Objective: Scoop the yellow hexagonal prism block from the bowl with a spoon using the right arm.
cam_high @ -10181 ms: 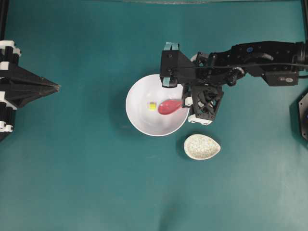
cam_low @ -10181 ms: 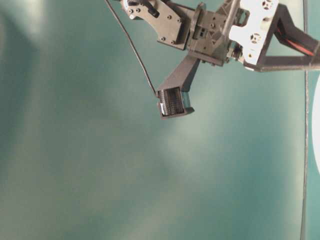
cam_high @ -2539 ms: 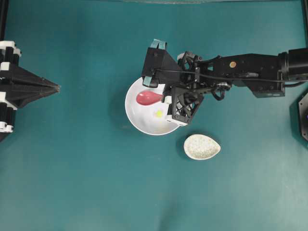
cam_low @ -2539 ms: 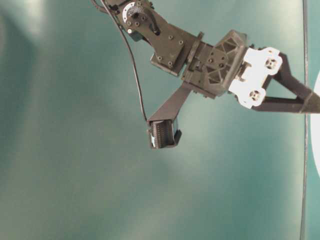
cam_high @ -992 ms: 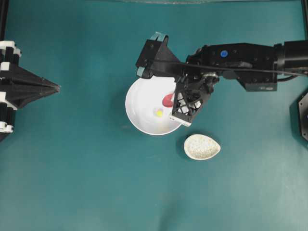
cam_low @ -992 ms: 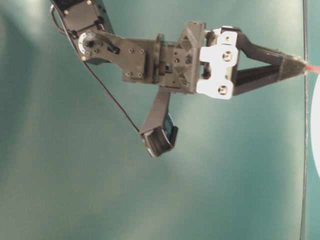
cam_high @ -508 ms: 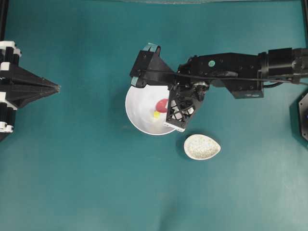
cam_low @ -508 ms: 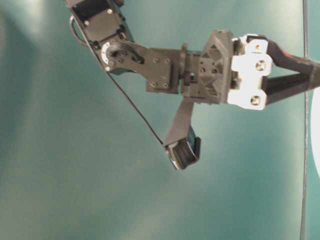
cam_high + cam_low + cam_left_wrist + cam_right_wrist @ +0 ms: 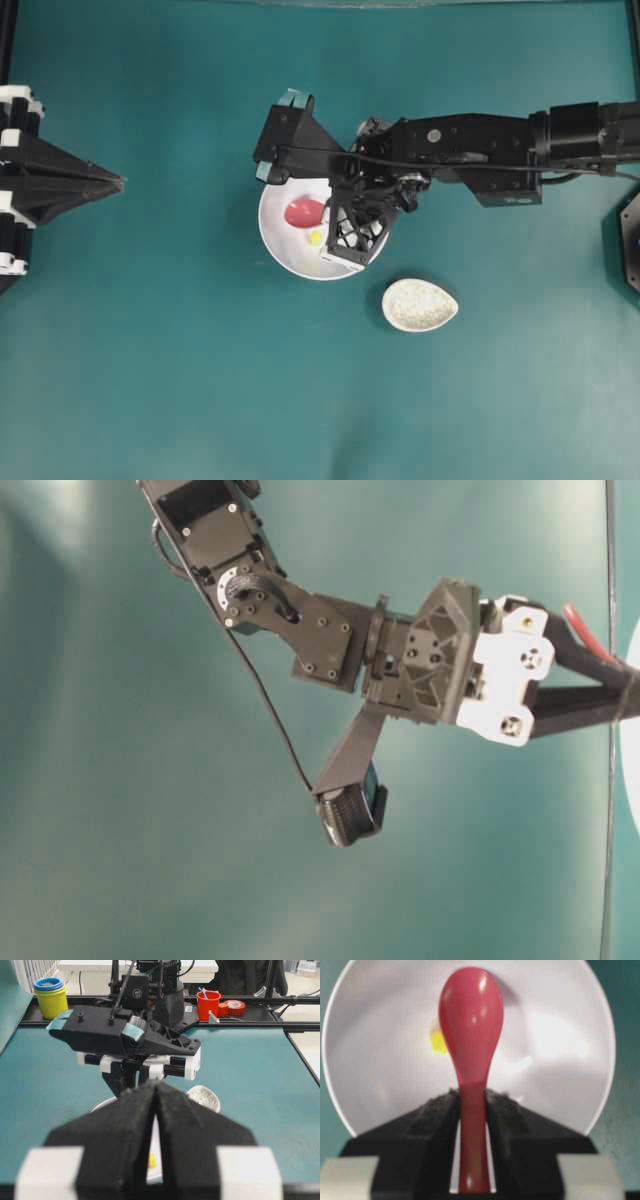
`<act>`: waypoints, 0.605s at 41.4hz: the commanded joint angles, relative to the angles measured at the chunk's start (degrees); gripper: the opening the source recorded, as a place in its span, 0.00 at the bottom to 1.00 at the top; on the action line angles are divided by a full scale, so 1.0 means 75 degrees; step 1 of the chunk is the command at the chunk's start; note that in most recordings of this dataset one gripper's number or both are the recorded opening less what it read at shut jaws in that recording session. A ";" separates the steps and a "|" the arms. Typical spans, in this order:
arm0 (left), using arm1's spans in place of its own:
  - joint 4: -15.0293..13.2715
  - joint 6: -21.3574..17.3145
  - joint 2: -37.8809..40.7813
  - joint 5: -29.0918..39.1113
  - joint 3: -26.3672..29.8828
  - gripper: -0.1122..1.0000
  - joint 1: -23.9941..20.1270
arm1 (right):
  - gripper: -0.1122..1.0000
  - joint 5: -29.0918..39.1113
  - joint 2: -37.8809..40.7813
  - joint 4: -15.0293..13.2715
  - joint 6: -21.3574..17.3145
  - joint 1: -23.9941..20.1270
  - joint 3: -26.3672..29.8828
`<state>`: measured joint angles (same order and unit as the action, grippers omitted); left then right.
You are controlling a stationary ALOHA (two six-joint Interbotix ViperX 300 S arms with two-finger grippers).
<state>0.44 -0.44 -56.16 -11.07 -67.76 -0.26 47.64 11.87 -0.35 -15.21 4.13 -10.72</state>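
Now spoon (image 9: 304,211) seemingly left of earlier.

We see only a sliver of the yellow hexagonal prism block (image 9: 437,1040) beside the spoon (image 9: 470,1025), its shape blurred; the spoon's scoop hides the rest. The bowl (image 9: 630,730) is cut off at the table-level view's edge; we cannot tell whether spoon and block touch.

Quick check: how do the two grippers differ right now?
The right gripper is holding the spoon, clamping its handle; the left gripper is shut on nothing. The right gripper hangs over the bowl near the yellow block; the left gripper sits at the table's far left edge. Both are black, the right one's jaws partly open and the left one's closed.
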 commanded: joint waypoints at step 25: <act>0.0023 -0.0012 0.0035 -0.0035 0.0187 0.10 -0.0012 | 0.32 -0.0105 -0.0820 -0.0188 -0.0059 -0.0012 0.0188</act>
<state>0.53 -0.44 -56.16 -11.07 -67.76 -0.26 47.20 8.53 -1.58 -15.56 4.13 -10.72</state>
